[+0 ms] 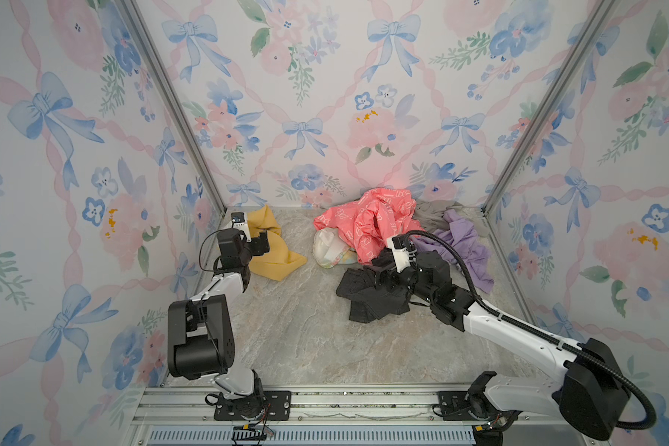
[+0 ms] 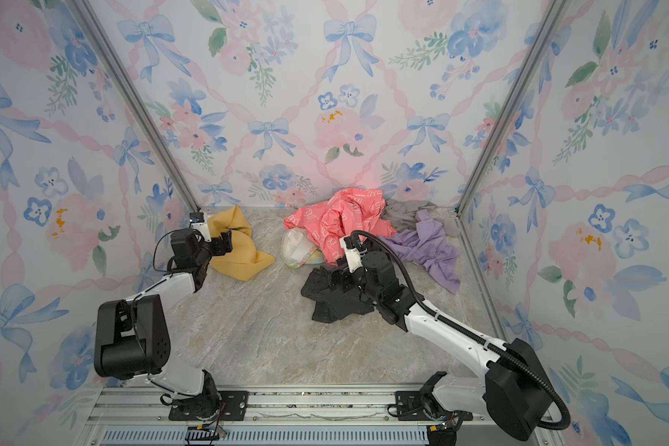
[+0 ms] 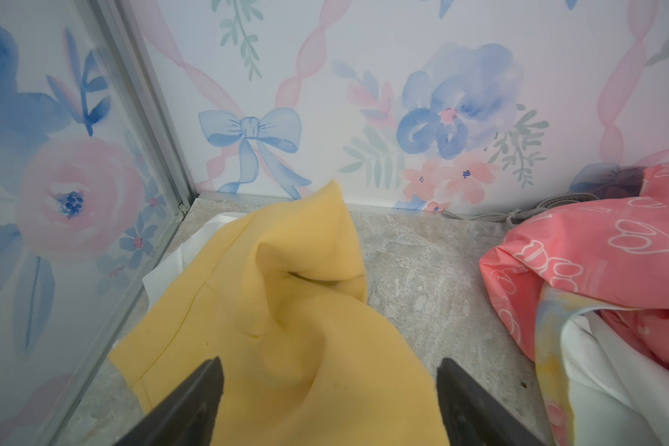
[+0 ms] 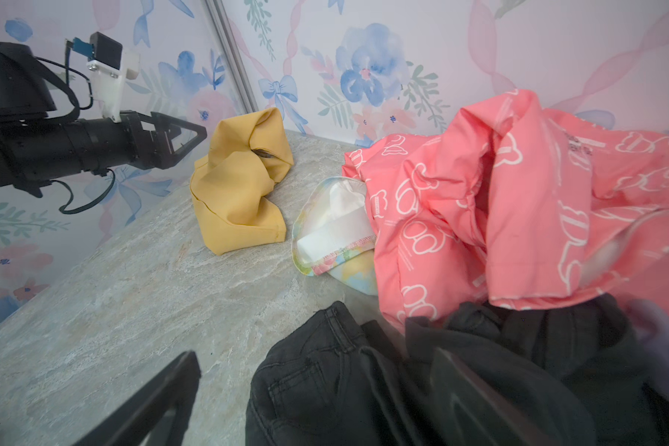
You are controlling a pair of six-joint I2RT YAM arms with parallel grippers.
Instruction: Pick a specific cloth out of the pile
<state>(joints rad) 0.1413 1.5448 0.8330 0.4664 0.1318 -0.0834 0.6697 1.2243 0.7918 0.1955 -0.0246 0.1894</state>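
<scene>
Your left gripper [image 3: 330,361] spread wide, empty, hovering over yellow cloth [image 1: 275,251]. Cloth crumpled in far left corner, apart from pile [image 1: 367,224]. Right gripper [image 4: 317,359] wide, empty, above black garment [image 4: 306,386].

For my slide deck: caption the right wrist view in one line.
Mustard-yellow cloth lies apart from the garment pile, with the open left gripper close beside it.
</scene>
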